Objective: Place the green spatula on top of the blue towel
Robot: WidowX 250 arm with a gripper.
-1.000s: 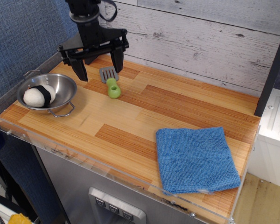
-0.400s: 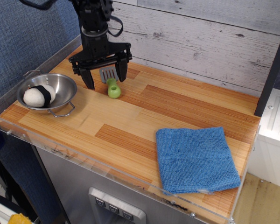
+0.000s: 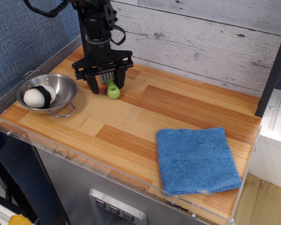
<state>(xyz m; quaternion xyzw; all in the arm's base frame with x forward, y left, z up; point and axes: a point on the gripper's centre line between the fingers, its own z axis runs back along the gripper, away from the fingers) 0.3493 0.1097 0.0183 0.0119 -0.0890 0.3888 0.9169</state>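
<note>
Lime-green handle of the green spatula (image 3: 113,90) sat between the gripper's (image 3: 107,86) open jaws at the back left of the wooden counter (image 3: 131,117), blade hidden. Blue towel (image 3: 196,159) lay well apart, front right.

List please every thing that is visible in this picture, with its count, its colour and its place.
green spatula: 1, lime-green handle, blade mostly hidden by the gripper; far left part of the table, between the gripper's fingers.
blue towel: 1, medium blue; near right part of the table, lying flat.
metal bowl: 1, silver; left edge of the table.
white ball with a black band: 1, white and black; inside the metal bowl.
wooden table: 1, light and reddish brown planks; under everything.
plank wall: 1, grey-white; behind the table.
gripper: 1, black; lowered over the spatula, fingers spread either side of it, not closed.
</note>
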